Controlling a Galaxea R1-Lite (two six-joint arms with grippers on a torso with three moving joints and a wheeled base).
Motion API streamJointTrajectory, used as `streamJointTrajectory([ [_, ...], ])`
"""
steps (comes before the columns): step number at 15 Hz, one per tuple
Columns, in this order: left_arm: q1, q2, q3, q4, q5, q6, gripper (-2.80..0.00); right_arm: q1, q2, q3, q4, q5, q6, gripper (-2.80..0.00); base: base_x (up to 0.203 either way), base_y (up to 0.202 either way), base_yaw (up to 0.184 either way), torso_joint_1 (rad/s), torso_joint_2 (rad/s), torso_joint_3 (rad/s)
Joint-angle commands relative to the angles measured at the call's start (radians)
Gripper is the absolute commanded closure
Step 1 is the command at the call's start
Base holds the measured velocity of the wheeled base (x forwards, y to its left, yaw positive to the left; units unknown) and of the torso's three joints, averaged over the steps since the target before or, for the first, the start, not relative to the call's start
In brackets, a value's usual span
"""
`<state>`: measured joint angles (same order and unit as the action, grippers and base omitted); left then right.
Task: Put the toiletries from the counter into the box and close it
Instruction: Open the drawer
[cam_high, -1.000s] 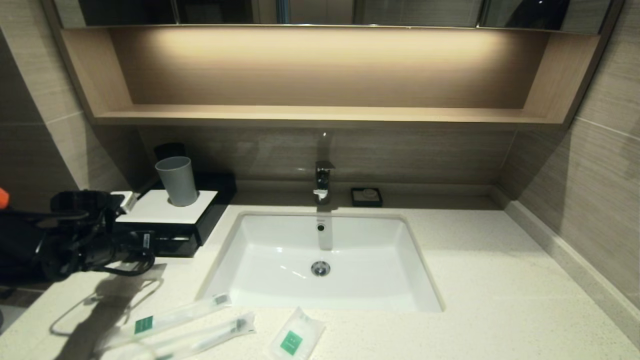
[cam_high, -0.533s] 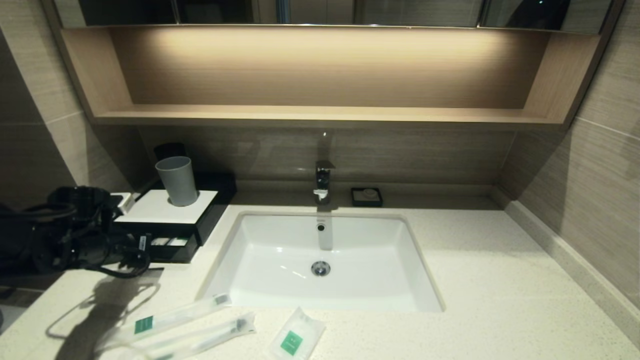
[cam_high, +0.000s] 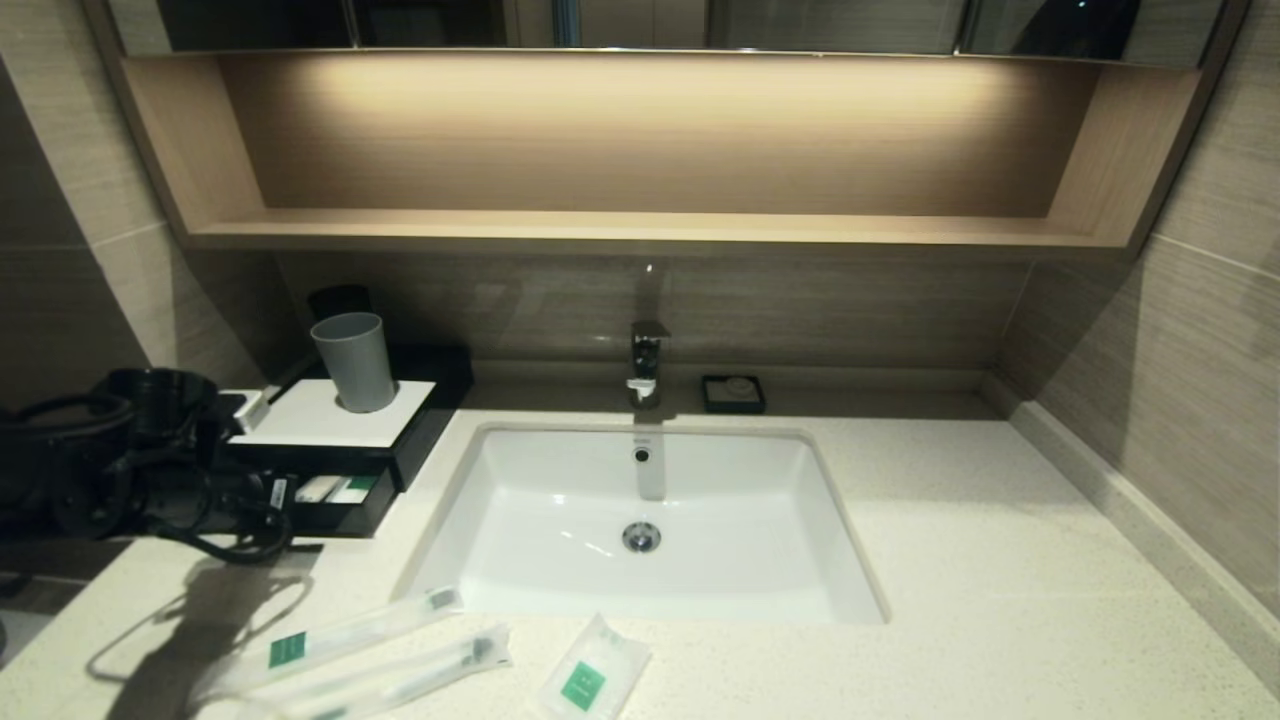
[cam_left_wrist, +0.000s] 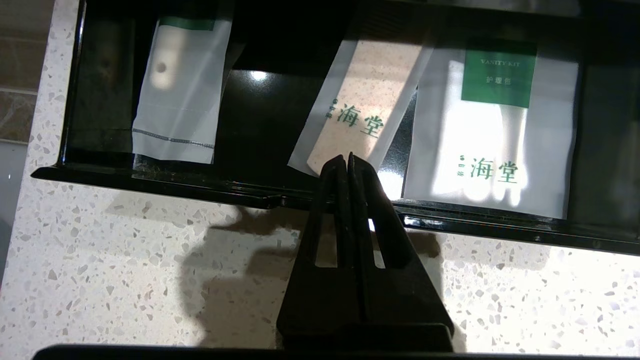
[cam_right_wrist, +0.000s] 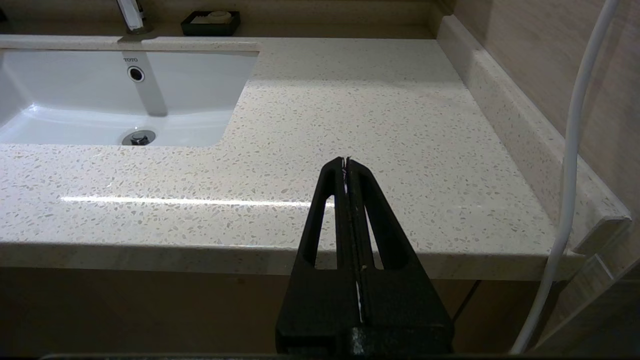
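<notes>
Two clear toothbrush packets (cam_high: 350, 632) (cam_high: 400, 675) and a white sachet (cam_high: 590, 678), each with a green label, lie on the counter (cam_high: 950, 520) at its front edge, before the sink. The black box (cam_high: 330, 412) with a white top stands at the back left. Its drawer (cam_high: 335, 490) is pulled partly out. My left gripper (cam_high: 288, 494) is shut, its tips over the drawer's front rim (cam_left_wrist: 150, 182); it also shows in the left wrist view (cam_left_wrist: 346, 159). Several white sachets (cam_left_wrist: 492, 130) lie inside the drawer. My right gripper (cam_right_wrist: 345, 161) is shut and empty off the counter's front right edge.
A grey cup (cam_high: 355, 362) stands on the box's white top. The white sink (cam_high: 640, 500) sits mid-counter with a faucet (cam_high: 647, 362) behind it. A small black soap dish (cam_high: 733, 393) is at the back. A raised ledge (cam_right_wrist: 515, 125) runs along the right wall.
The drawer has slid out of the box towards the counter's front, showing sachets inside. My left gripper has drawn back with it. The right arm has not moved.
</notes>
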<state>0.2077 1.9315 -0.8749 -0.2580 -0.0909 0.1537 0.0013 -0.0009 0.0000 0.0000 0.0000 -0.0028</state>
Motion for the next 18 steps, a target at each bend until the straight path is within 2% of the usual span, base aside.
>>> streamJointTrajectory([
  [1, 0.0, -0.027, 0.0, 0.031, -0.001, 0.016, 0.0, 0.0, 0.001, 0.002, 0.0, 0.0, 0.0, 0.0, 0.0, 0.0, 0.0, 0.0, 0.0, 0.0],
  [10, 0.001, -0.062, -0.026, 0.191, 0.003, 0.059, 0.0, 0.0, 0.001, 0.002, 0.0, 0.0, 0.0, 0.0, 0.0, 0.0, 0.0, 0.0, 0.0, 0.0],
  [14, 0.012, -0.063, -0.058, 0.299, 0.023, 0.107, 0.0, 0.0, 0.0, 0.002, -0.001, 0.0, 0.0, 0.0, 0.0, 0.0, 0.0, 0.0, 0.0, 0.0],
  [18, 0.012, -0.065, -0.065, 0.332, 0.033, 0.116, 0.0, 0.0, 0.001, 0.002, -0.002, 0.0, 0.0, 0.0, 0.0, 0.0, 0.0, 0.0, 0.0, 0.0],
])
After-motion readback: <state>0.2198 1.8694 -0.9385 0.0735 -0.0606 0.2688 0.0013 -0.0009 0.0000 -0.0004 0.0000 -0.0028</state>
